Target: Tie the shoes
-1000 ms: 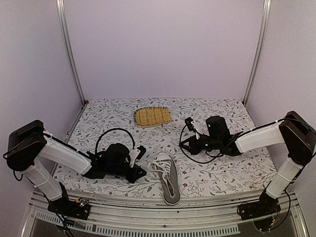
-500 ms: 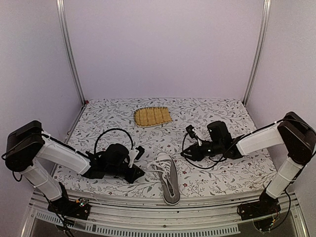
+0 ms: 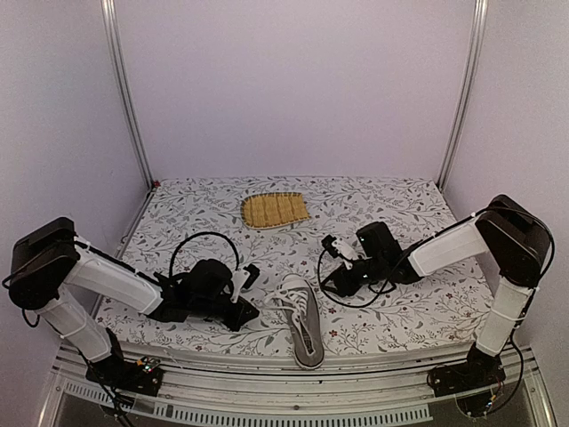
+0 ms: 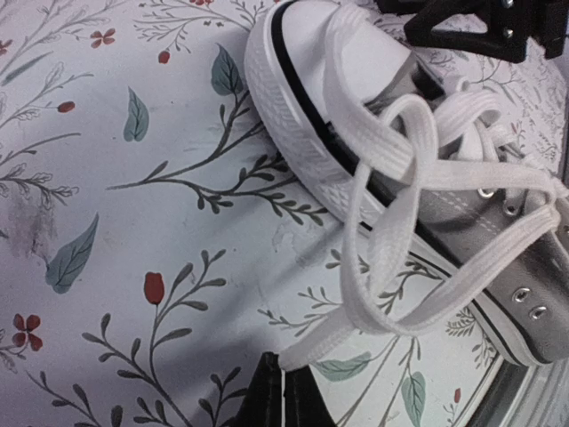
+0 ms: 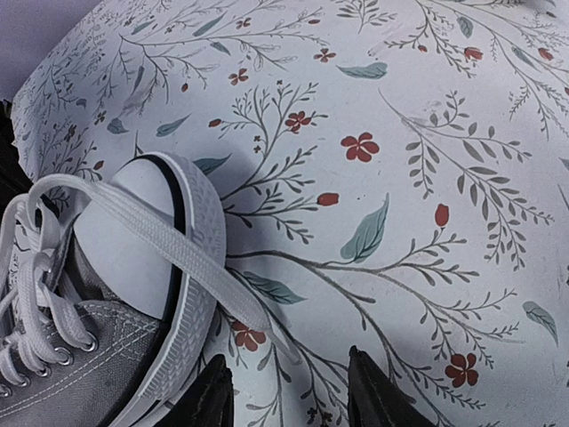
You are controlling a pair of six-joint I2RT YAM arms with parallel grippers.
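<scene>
While both arms flank the sneaker point(image 3: 303, 321), right gripper point(image 5: 286, 391) parted over a lace point(image 5: 178, 249), left gripper point(image 3: 246, 295) shut.

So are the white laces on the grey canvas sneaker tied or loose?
Loose: the white laces trail off the grey canvas sneaker onto the floral tablecloth, with no finished bow visible.

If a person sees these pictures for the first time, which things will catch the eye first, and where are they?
The grey sneaker lies at the near edge of the flowered table, between the two arms, its white laces loose and spilling over the toe cap. The left gripper and right gripper sit low on either side of the toe. A yellow mat lies alone further back.
</scene>
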